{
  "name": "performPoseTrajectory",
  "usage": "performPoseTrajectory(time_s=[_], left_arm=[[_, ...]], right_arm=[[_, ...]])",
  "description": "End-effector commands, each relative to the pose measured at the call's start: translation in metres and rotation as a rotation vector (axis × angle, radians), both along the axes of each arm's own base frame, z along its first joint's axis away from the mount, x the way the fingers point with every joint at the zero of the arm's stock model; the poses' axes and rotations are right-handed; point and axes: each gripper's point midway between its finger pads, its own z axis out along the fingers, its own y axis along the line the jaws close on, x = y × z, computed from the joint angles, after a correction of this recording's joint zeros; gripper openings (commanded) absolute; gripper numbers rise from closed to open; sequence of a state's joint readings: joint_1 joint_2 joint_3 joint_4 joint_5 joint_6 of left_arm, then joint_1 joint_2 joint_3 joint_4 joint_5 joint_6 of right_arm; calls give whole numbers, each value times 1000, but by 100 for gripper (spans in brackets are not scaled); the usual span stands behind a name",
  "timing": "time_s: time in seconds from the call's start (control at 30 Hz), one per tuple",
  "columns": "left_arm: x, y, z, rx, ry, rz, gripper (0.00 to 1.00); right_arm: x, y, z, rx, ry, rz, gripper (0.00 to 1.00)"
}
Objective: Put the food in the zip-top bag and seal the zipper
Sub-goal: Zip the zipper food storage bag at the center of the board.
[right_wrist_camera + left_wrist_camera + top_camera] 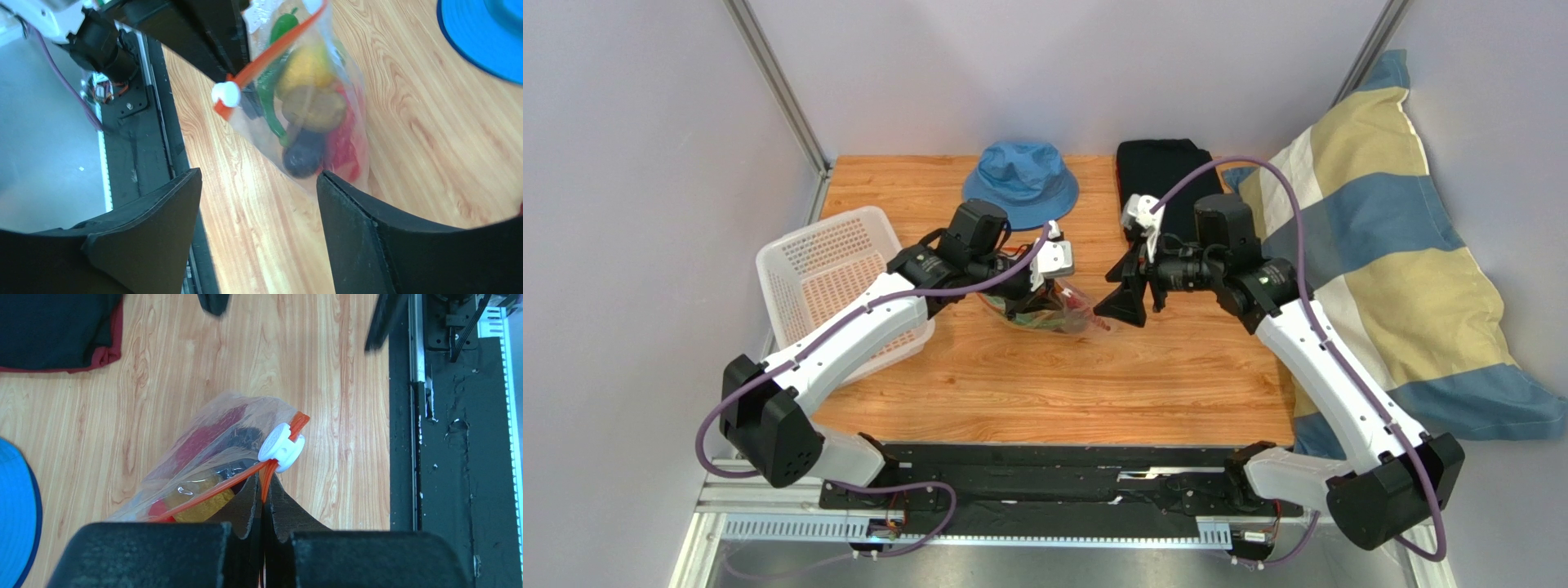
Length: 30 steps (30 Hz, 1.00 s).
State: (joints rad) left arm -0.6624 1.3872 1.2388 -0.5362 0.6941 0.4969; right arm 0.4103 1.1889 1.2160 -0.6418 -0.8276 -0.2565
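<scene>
Above the counter (pixel 184 367): bag (pixel 209 441) with food (pixel 310 104) inside, held up by its zipper (pixel 212 491).
Left jaws: pinched tight on the zipper, just beside the slider (pixel 281 447).
Right jaws: wide, apart from the bag, holding nothing.
Mouth: I cannot tell if it is sealed.
Risk one: slider is small, so right jaws may catch plastic or hit my left jaws.
Risk two: a hard pull may slip the zipper from left jaws; food could spill.
</scene>
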Motion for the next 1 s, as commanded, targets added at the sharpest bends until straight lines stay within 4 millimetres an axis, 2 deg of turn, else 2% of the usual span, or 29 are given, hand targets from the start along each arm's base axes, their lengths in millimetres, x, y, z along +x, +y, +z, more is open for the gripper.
performPoseTrajectory(time_s=[0.0,0.2,0.3,0.33,0.5,0.53,0.63,0.7,0.8,0.83,0.87,0.97], left_arm=[[-1,-15,28,-64,-1,-53,0],[-5,-17,30,-67,15,-80,0],[-5,-17,30,-65,12,-85,0],[-5,-16,28,-61,14,-82,0],[-3,-18,29,-61,27,-78,0],[-2,-19,30,-62,28,-75,0],[-1,-21,32,-68,37,-74,0],[-1,-22,33,-70,43,-76,0],[0,-23,32,-67,58,-67,0],[-1,-23,30,-62,65,-70,0],[0,-22,31,-60,62,-67,0],[0,-18,35,-54,45,-52,3]], right_arm=[[8,19,8,21,-231,96,69],[11,33,2,5,-325,132,63],[16,38,2,3,-344,125,56],[19,38,0,-3,-344,119,50],[20,41,0,-5,-361,134,37],[19,41,0,-7,-365,138,30],[17,43,-3,-16,-362,151,18],[17,45,-3,-19,-358,149,16],[17,49,-2,-20,-351,151,22],[18,49,-1,-20,-352,155,4],[17,49,-2,-28,-345,158,0],[17,47,-6,-42,-347,158,0]])
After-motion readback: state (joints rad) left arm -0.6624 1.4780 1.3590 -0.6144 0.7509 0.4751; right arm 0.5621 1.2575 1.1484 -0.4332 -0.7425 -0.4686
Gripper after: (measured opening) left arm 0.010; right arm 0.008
